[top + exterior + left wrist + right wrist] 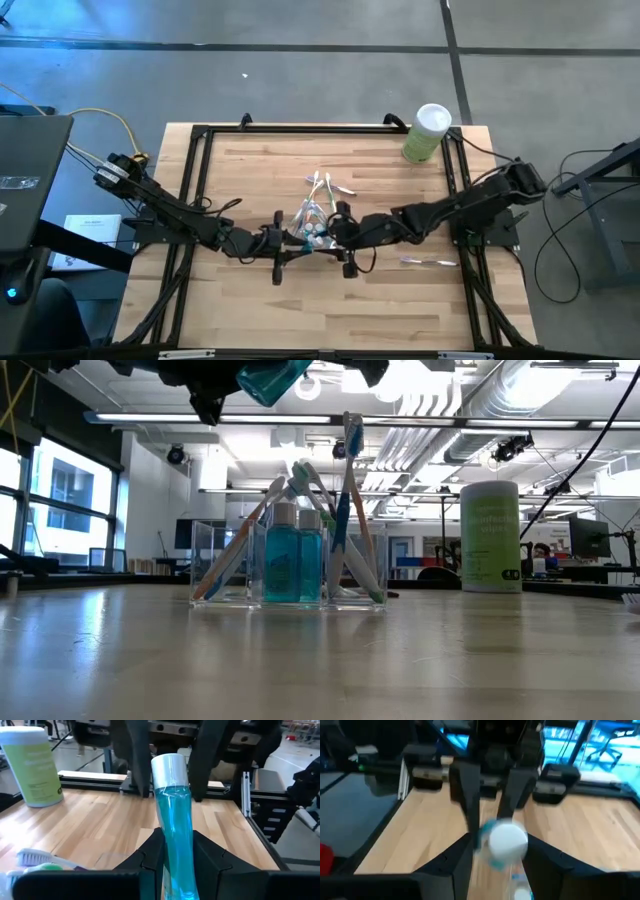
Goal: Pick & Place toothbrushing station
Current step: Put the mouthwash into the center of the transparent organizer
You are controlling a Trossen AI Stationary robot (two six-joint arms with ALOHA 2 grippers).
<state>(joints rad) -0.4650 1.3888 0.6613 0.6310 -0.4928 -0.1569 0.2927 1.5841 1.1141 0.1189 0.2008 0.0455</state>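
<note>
A small blue white-capped tube [172, 820] is clamped tilted between the left gripper [172, 862] fingers, facing the right gripper [497, 852], whose fingers stand apart around it: seemingly a handover. Next, the right must close before the left releases. Below them sits the clear cup [288, 592], holding toothbrushes [350, 510] and two more tubes.

Clear cup [290, 575] upright mid-table, brushes, 2 tubes.

Pale-green canister [427, 133] with white lid stood upright at the far right corner of the wooden table [250, 190]. A laptop [25, 180] sat off the table's left side.
</note>
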